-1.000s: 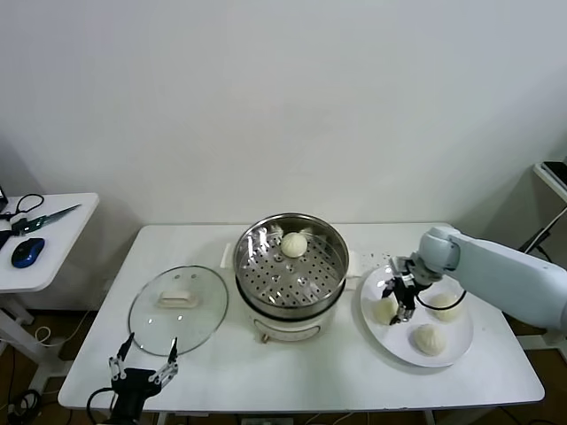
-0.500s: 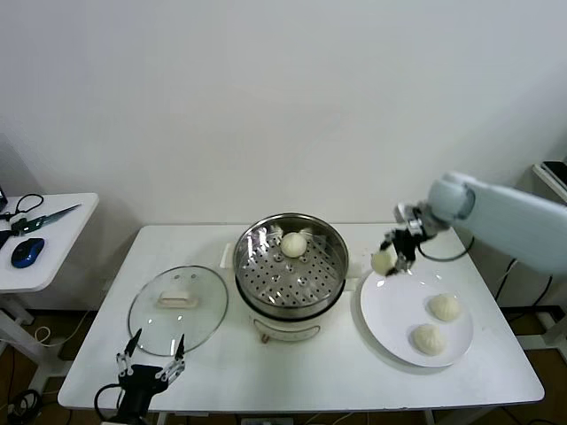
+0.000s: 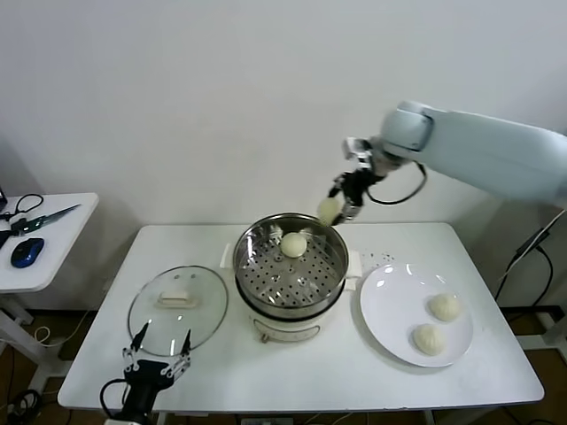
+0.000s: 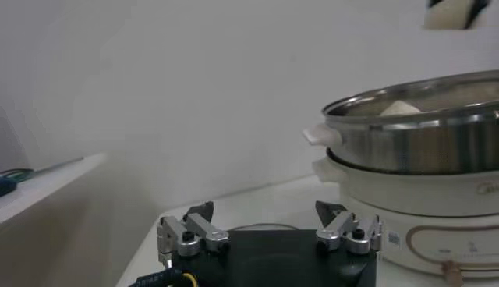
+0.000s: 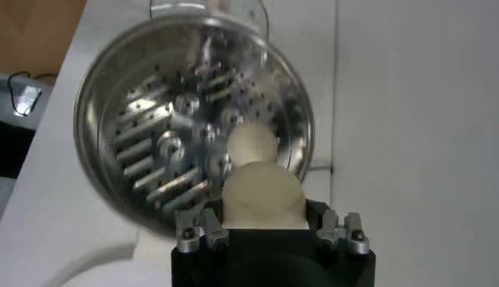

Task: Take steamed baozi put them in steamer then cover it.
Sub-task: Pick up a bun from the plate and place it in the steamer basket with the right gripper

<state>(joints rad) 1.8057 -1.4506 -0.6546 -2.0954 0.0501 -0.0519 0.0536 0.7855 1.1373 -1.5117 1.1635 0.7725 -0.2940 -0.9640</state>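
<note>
While a baozi (image 3: 329, 210) is pinched between its fingers, the right end effector (image 3: 341, 202) is held in the air above the far right rim of the steamer (image 3: 290, 265), well clear of the table (image 3: 266, 367). Seen from the right wrist, the held bun (image 5: 263, 197) sits squarely between the two fingers (image 5: 200, 231), with the perforated tray (image 5: 168, 140) spread out beneath it. A second baozi (image 3: 294, 244) is already lying on that tray, toward the far side of the pot. Two more buns (image 3: 445, 306) are left on the white plate (image 3: 390, 301), which stands on the table just to the right of the steamer; both lie on the plate's right half, one nearer the front edge than the other.

The cover (image 3: 178, 310) is laid flat on the table to the left of the steamer, its cream handle (image 3: 179, 298) facing up. The left end effector (image 3: 157, 359) is parked low at the table's front edge, just before the cover, with its fingers spread wide and nothing between them; from the left wrist, the steamer's steel wall (image 4: 413, 140) and cream base (image 4: 405, 210) are seen beyond the open fingers (image 4: 191, 234). A small side table (image 3: 40, 239) with a blue mouse (image 3: 27, 251) stands apart at the far left.
</note>
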